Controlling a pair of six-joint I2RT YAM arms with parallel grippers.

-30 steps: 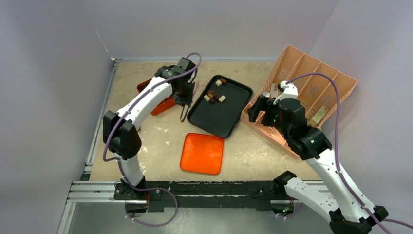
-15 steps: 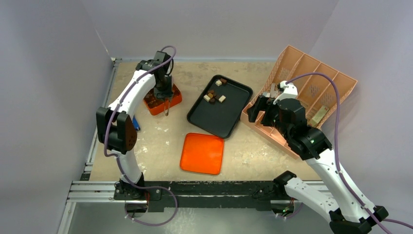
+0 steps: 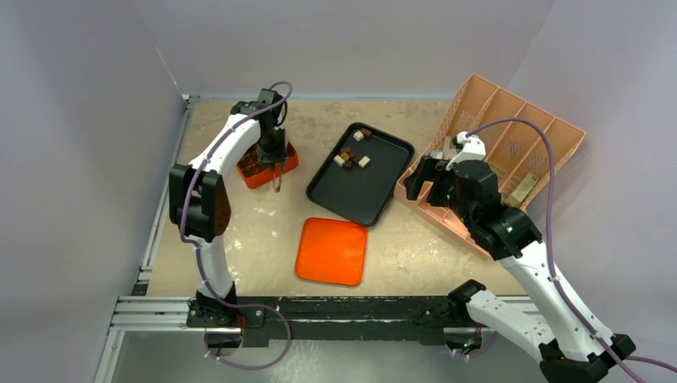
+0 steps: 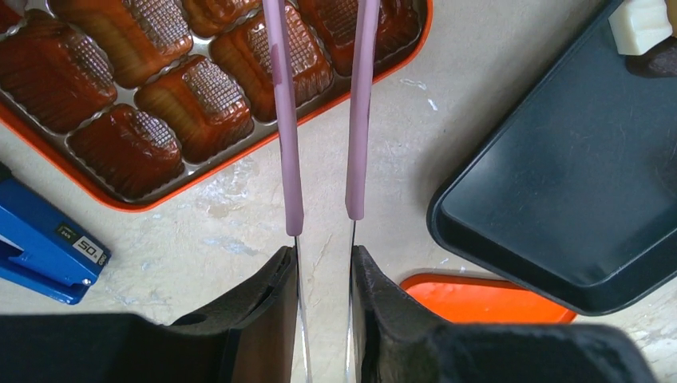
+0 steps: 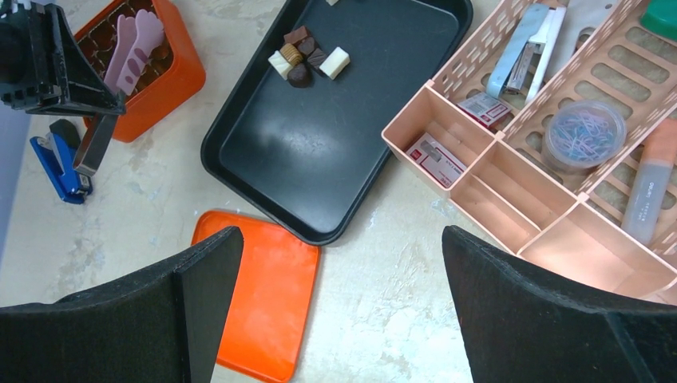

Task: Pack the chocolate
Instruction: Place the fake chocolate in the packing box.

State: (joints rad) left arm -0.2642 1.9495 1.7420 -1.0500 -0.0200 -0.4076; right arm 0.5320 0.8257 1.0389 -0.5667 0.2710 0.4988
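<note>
- Chocolate pieces (image 3: 351,154) lie clustered at the far end of the black tray (image 3: 367,195), to the right of my left gripper (image 4: 323,259) and roughly between both arms.
- The left gripper pinches pink-tipped tweezers (image 4: 283,120) that point over the orange box (image 5: 172,84). Their tips are in view from the right wrist.
- The right gripper (image 5: 339,239) hangs spread wide and empty.
- The blue stapler (image 4: 40,239) has a label reading "50".

arms: white-shelled robot arms (image 3: 227,152), chunky black joints (image 3: 199,211)
cables: thin purple cable (image 3: 552,191) running along each arm
fingers: matte black plastic gripper fingers (image 5: 527,319)
</note>
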